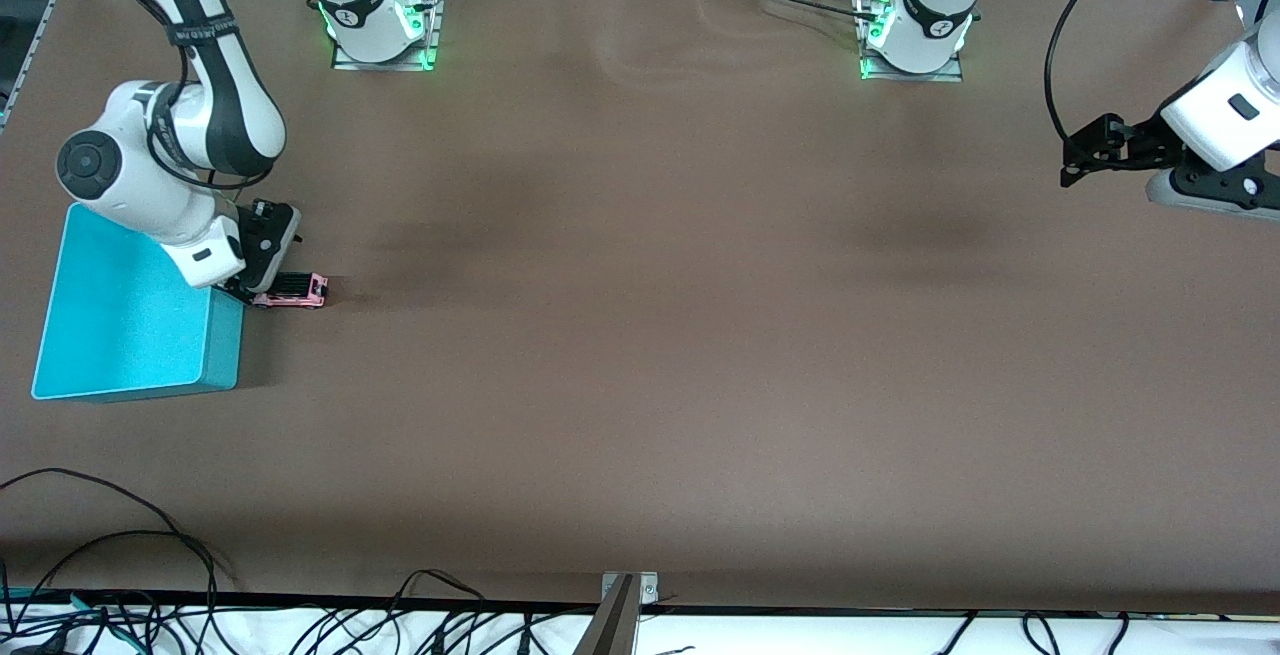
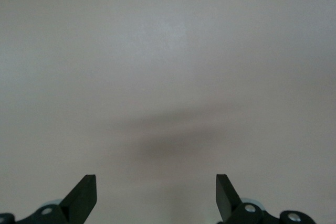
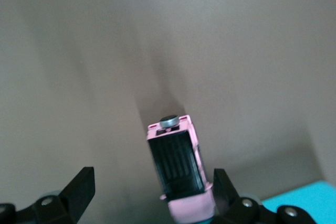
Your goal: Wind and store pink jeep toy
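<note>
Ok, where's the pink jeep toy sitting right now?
In the front view the pink jeep toy sits on the table at the right arm's end, beside the turquoise bin. The right end effector is low over it, open, fingers either side.

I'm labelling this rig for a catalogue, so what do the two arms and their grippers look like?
Both are white Franka arms with black joint bands, green lights glowing at their bases and red buttons above. The left gripper and right gripper have black angular fingers; black cables trail along the arms.
</note>
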Motion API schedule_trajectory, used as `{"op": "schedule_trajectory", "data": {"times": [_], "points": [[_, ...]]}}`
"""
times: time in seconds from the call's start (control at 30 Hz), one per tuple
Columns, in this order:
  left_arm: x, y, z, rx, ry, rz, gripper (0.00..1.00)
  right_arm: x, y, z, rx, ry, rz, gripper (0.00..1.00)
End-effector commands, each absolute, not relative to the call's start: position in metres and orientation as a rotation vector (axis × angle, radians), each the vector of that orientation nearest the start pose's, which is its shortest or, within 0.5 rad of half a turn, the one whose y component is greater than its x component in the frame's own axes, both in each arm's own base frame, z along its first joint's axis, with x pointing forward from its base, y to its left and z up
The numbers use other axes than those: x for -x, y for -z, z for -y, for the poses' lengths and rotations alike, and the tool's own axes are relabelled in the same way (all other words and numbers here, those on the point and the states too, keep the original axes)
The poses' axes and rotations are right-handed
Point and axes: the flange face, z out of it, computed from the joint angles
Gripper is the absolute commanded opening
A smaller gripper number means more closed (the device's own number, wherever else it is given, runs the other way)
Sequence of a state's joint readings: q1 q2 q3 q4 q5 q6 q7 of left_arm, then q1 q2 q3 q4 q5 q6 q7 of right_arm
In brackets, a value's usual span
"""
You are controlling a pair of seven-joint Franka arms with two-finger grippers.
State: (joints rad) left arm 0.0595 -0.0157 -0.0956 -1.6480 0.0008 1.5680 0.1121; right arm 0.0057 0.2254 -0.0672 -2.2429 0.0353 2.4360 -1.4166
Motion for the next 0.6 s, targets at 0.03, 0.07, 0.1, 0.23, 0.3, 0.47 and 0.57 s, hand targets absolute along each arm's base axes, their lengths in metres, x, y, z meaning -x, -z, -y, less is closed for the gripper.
{"op": "schedule_trajectory", "data": {"times": [0.03,0.07,0.1,0.23,0.3,0.47,0.57], "points": [[-0.541,-0.602,0.025,3.146,-0.087,-0.197,1.0,-0.542,-0.231,0.045,2.35,0.008,2.021,1.0],[-0.542,-0.601,0.025,3.147,-0.089,-0.19,1.0,-0.543,-0.228,0.046,2.345,0.012,2.02,1.0],[-0.542,-0.6,0.025,3.147,-0.092,-0.188,1.0,-0.543,-0.224,0.046,2.329,0.009,2.032,1.0],[-0.544,-0.597,0.024,3.146,-0.104,-0.197,1.0,-0.547,-0.22,0.048,2.315,0.008,2.044,0.96],[-0.545,-0.596,0.023,3.146,-0.106,-0.197,1.0,-0.548,-0.217,0.049,2.313,0.003,2.042,0.96],[-0.553,-0.601,0.029,3.134,-0.077,-0.217,1.0,-0.551,-0.206,0.05,2.274,-0.007,2.077,0.85],[-0.555,-0.6,0.021,3.135,-0.079,-0.2,1.0,-0.553,-0.207,0.051,2.277,0.006,2.09,0.68]]}}
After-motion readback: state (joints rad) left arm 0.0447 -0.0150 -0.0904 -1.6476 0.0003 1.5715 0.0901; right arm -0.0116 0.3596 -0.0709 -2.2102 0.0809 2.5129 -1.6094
